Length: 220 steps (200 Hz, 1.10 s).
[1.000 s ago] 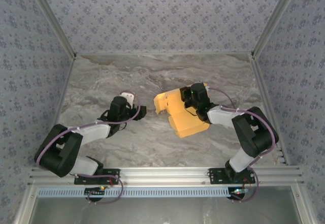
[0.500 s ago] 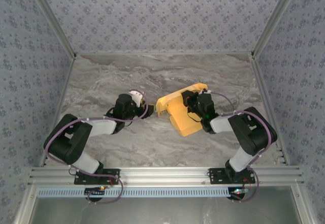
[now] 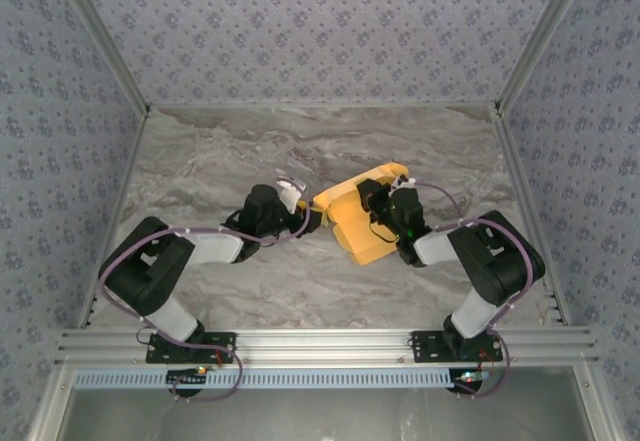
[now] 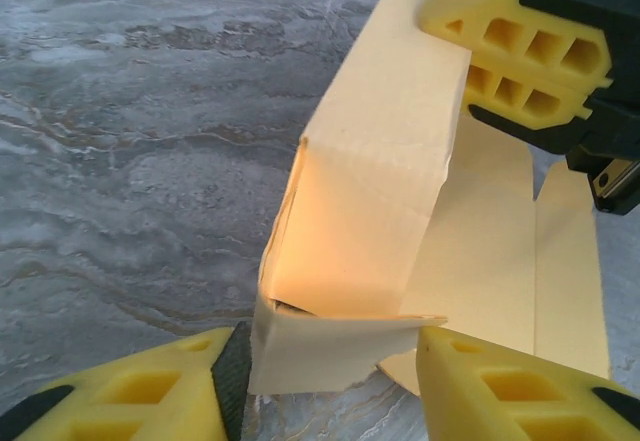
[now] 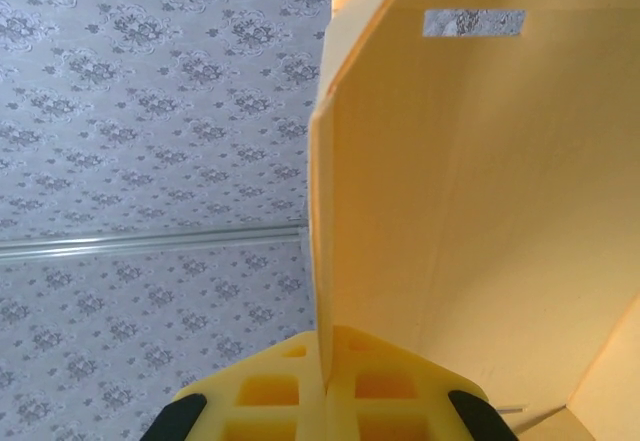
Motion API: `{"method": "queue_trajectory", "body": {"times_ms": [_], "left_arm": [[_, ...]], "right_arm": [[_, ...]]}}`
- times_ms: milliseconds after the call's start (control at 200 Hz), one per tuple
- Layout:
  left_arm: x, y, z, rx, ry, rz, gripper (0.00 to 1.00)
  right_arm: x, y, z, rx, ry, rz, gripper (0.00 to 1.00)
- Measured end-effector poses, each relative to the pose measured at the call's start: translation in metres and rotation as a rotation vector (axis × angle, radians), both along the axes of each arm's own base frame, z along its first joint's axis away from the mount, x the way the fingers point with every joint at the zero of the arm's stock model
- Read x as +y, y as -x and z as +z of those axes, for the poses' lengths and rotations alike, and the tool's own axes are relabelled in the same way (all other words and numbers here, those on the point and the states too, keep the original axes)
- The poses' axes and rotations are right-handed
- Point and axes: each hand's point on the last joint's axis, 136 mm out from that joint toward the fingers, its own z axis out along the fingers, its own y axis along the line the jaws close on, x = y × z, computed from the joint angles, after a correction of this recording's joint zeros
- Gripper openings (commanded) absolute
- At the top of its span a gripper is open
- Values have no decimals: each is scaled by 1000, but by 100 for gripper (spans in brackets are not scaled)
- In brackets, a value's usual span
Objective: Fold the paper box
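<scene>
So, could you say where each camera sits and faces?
Top external: above and behind, looking down at the table; left arm and right arm show.
Left wrist: low, facing the paper box; left fingers flank its flap.
Right wrist: tilted toward the wall; right fingers pinch the paper box.
Shared: both wrist views show right fingers.

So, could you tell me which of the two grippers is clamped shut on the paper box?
The right gripper: its fingers pinch a panel edge of the paper box. The left gripper merely straddles a flap, jaws apart.
</scene>
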Motion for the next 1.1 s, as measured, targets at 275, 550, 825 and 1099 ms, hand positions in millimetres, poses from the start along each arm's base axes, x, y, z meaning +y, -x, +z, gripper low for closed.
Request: {"method": "queue_trajectory", "body": {"times_ms": [275,550,825,1099], "left_arm": [[-18,14,-8,16,-2,-54,33],[-25,8,-9,11,-1,-38,36],[-22,-1,-10,-11,-33,28,37],[-24,-6,-17,-18,-70,83,37]], "right_arm": [[0,5,-3,-7,15,-12,0],[0,6,-5,-6,20,-39,0],[-2,8,-6,-3,13,-76,0],[10,15,-6,1,2,-74,0]]}}
